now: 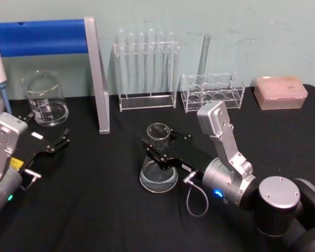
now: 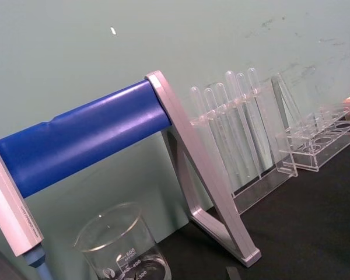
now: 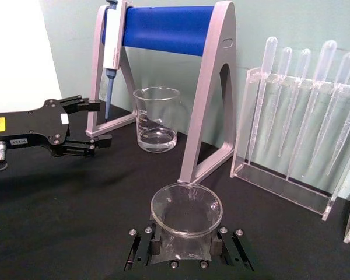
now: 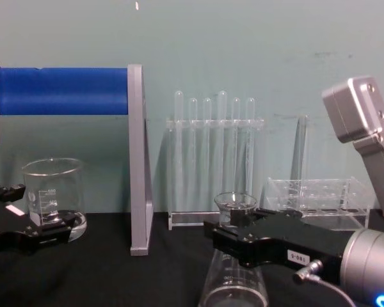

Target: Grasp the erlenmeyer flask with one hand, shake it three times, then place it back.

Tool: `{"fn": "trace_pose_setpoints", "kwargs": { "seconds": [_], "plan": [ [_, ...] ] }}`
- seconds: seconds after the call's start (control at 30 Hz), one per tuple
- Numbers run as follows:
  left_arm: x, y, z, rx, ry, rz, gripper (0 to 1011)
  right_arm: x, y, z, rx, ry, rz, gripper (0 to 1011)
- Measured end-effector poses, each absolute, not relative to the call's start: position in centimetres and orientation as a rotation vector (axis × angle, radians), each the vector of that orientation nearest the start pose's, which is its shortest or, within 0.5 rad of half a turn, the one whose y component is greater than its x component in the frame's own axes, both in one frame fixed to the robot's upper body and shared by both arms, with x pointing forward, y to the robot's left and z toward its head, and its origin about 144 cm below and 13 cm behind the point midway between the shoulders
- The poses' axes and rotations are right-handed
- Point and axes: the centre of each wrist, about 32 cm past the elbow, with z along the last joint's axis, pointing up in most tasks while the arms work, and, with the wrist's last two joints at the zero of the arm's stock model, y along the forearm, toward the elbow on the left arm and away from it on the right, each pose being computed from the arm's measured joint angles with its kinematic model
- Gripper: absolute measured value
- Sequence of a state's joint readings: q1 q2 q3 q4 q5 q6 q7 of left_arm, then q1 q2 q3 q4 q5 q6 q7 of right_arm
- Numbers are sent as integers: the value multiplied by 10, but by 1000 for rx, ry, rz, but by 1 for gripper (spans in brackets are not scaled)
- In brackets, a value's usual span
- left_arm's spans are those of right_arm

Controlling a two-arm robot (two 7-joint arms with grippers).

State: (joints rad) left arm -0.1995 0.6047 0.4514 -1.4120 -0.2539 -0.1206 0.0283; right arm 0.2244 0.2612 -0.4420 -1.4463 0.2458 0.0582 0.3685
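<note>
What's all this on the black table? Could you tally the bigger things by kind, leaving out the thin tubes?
erlenmeyer flask: 1
beaker: 1
clear racks: 2
blue-barred stand: 1
pipette: 1
pink box: 1
robot tools, left tool and right tool: 2
Total: 9

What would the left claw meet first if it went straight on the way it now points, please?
The left claw would probably meet the pipette stand's silver leg near its foot; the beaker lies just beside that line, depth being unclear. The right claw grips the erlenmeyer flask.
</note>
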Motion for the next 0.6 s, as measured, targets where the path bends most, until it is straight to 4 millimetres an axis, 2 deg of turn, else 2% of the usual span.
{"fn": "trace_pose_setpoints", "kwargs": {
  "seconds": [0.23,0.33,0.4,0.47,0.5,0.6],
  "plan": [
    [489,310,1140,304,-285,1248,1001,498,-181,1152,-120,-1,-815,449],
    [489,310,1140,304,-285,1248,1001,498,-181,1152,-123,1,-816,484],
    [489,310,1140,304,-285,1248,1001,498,-181,1152,-123,1,-815,568],
    [489,310,1140,304,-285,1248,1001,498,-181,1152,-123,1,-815,601],
    [489,310,1140,304,-285,1248,1001,498,-181,1152,-123,1,-815,670],
    [489,310,1140,304,-285,1248,1001,498,-181,1152,-123,1,-815,743]
  ]
}}
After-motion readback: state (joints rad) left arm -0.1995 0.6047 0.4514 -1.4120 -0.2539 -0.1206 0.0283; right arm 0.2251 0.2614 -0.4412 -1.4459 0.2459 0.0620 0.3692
